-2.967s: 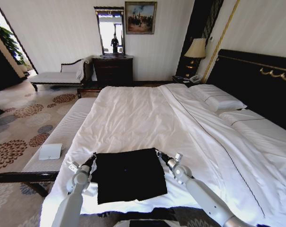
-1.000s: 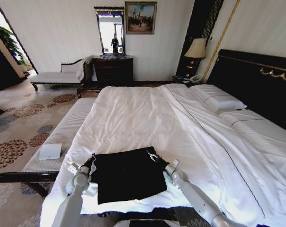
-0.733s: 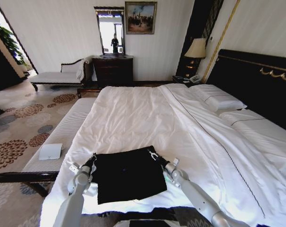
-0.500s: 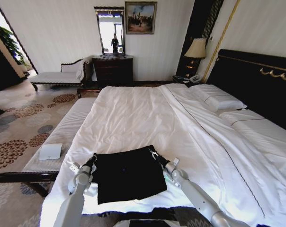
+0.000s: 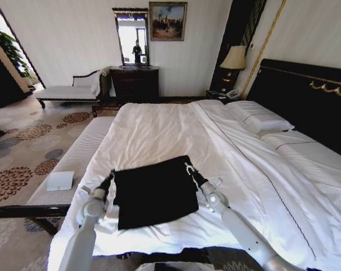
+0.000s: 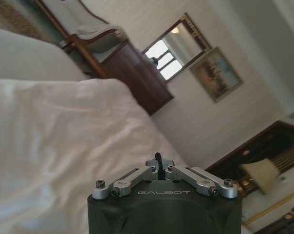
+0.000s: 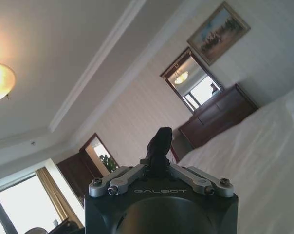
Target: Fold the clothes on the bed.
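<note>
Black soft fabric, the short-sleeved T-shirt (image 5: 155, 191), now has its far edge raised off the white sheets of the big dark-framed bed (image 5: 159, 135), where half a second ago it lay flat near the foot edge. You have both arms lifted and pushed forward: the left gripper (image 5: 108, 179) pinches the far left corner and the right gripper (image 5: 189, 169) the far right corner, higher than before. In the right wrist view a tuft of black cloth (image 7: 158, 141) stands clamped between the closed jaws; in the left wrist view the left gripper (image 6: 159, 168) is clenched on a thin dark edge. The near hem rests on the sheet. I judge a fold has begun, with the raised edge ready to be carried over.
</note>
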You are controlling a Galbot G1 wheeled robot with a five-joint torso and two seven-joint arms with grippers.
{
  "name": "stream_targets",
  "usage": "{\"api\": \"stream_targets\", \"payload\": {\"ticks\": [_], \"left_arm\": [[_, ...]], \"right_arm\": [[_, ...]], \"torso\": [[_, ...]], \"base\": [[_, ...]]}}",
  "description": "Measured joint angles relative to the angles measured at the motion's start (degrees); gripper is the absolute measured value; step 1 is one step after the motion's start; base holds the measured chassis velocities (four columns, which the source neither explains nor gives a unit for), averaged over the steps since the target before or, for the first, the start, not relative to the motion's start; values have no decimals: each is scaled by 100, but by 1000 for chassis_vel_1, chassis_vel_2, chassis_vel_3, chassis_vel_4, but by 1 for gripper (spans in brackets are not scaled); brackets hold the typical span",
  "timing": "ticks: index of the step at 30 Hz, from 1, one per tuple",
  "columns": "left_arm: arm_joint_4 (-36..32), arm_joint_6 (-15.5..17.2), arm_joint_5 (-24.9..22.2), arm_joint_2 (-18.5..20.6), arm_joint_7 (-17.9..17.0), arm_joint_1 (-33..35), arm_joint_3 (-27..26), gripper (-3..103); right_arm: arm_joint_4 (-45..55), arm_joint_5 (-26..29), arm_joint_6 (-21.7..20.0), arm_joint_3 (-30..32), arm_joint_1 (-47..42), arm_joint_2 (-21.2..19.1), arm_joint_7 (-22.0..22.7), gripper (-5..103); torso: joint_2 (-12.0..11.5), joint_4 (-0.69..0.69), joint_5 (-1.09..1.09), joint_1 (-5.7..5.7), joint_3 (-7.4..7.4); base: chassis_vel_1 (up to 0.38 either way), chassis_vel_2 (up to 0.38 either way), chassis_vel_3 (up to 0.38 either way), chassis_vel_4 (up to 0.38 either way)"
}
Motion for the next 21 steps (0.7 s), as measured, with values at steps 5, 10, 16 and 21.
{"api": "stream_targets", "payload": {"ticks": [5, 10, 16, 21], "left_arm": [[-788, 14, -464, 339, -160, 11, -146, 1], [-1299, 39, -621, 580, -229, 229, -400, 1], [-1674, 41, -733, 665, -273, 499, -677, 1], [-2001, 41, -792, 668, -299, 733, -829, 1]], "right_arm": [[801, 64, 154, 189, -85, -237, 255, 3], [1419, 50, 257, 394, -267, -362, 408, 3], [1964, -73, 318, 645, -537, -403, 495, 3], [2246, -311, 375, 883, -862, -425, 508, 3]], "torso": [[0, 1, -1, 0, 0], [0, 0, -1, 0, -1], [0, 1, -1, 0, 0], [0, 0, 0, 0, -1]], "base": [[0, 0, 0, 0], [0, 0, 0, 0], [0, 0, 0, 0], [0, 0, 0, 0]]}}
